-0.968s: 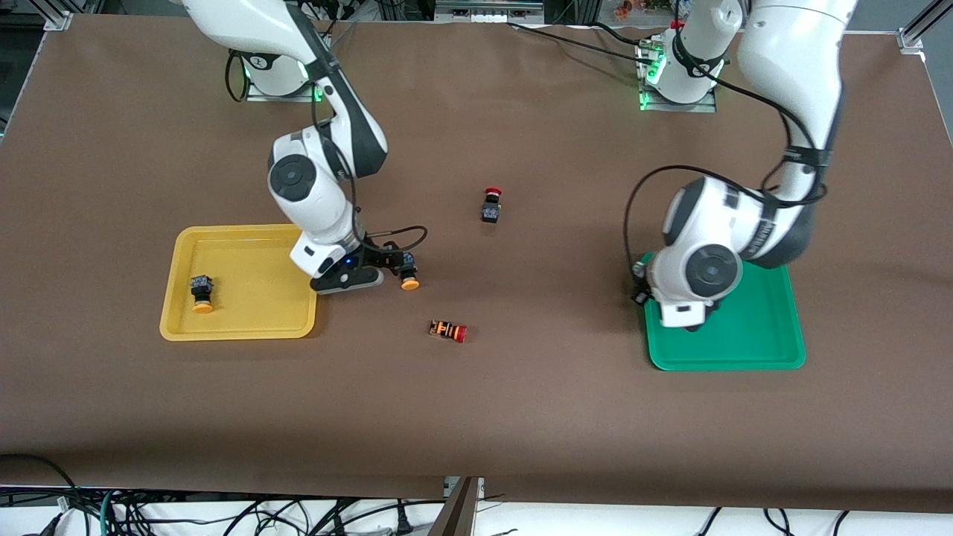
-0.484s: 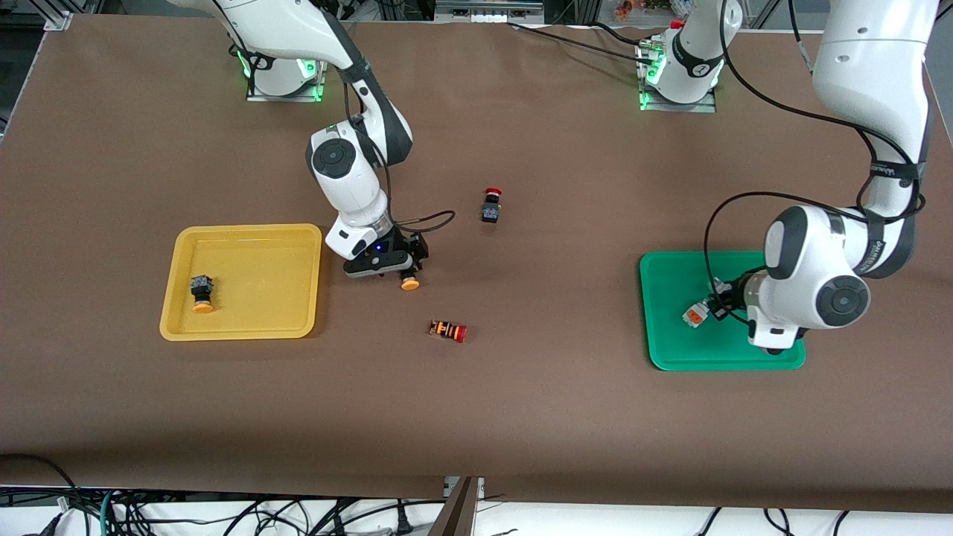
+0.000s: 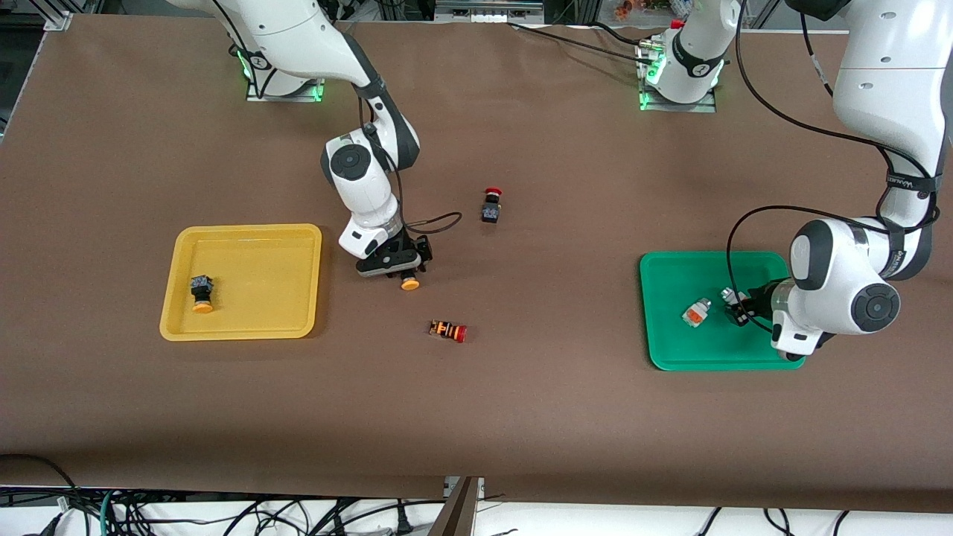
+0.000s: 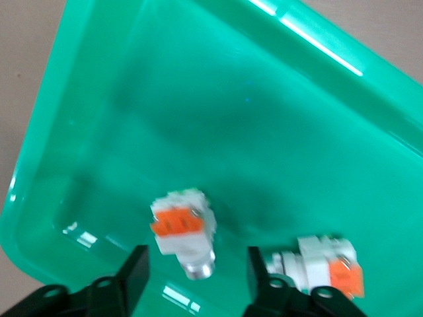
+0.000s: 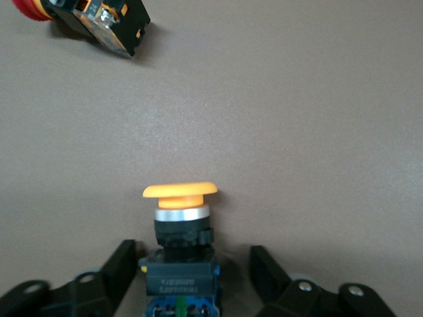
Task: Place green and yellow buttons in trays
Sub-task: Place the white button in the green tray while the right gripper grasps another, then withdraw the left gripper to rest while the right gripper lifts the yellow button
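This is a robotics lab, set up as a test bench. Two white robot arms stand bolted on metal base plates with green status lights, at the edge of a wide tabletop covered in plain brown sheet. Aluminium framing profiles show at the corners. Loose black cables tangle on the floor below the tabletop's edge nearest the front camera, and more cable runs along each arm.

Green tray: glossy smooth plastic, glare streaks on rim. Yellow tray: same sheen. Table: matt brown, fine-grained. White buttons: plastic bodies, silvery ends. Yellow-cap button: matt cap, metallic collar.
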